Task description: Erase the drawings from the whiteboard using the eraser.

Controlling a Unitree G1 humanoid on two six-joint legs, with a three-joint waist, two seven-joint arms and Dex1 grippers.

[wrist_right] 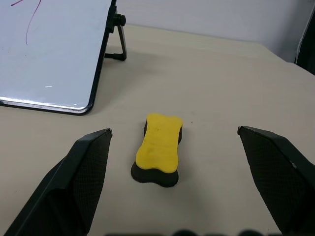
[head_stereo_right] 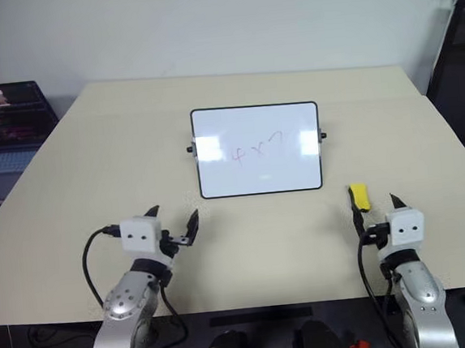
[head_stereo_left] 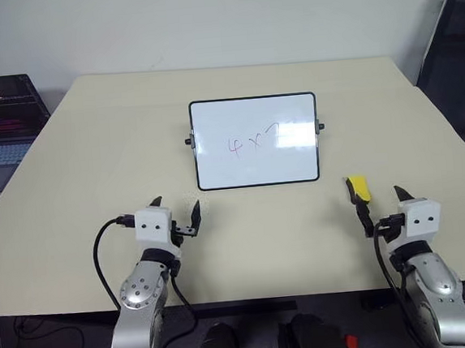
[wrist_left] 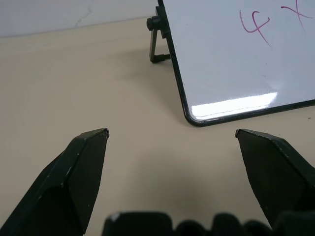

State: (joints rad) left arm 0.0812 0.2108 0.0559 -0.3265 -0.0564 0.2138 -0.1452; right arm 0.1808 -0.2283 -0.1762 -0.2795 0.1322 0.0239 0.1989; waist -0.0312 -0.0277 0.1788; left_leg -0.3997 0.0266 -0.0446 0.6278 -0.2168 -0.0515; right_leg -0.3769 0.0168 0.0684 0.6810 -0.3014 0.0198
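Note:
The whiteboard (head_stereo_left: 224, 165) stands propped on the middle of the table, tilted back on its stand. Its face carries the drawings (head_stereo_left: 253, 143), thin red scribbles. The eraser (head_stereo_left: 357, 187), a yellow block with a dark underside, lies flat on the table off the board's near right corner. My right gripper (head_stereo_left: 379, 198) hovers just short of it, open, and in the right wrist view the eraser (wrist_right: 158, 147) lies ahead between the two spread fingers, untouched. My left gripper (head_stereo_left: 176, 205) is open and empty in front of the board's near left corner (wrist_left: 192, 118).
The beige table (head_stereo_left: 94, 170) has bare surface all around the board. An open laptop (head_stereo_left: 0, 121) sits on a lower stand beyond the table's left edge. A black chair (head_stereo_left: 454, 49) stands past the right edge.

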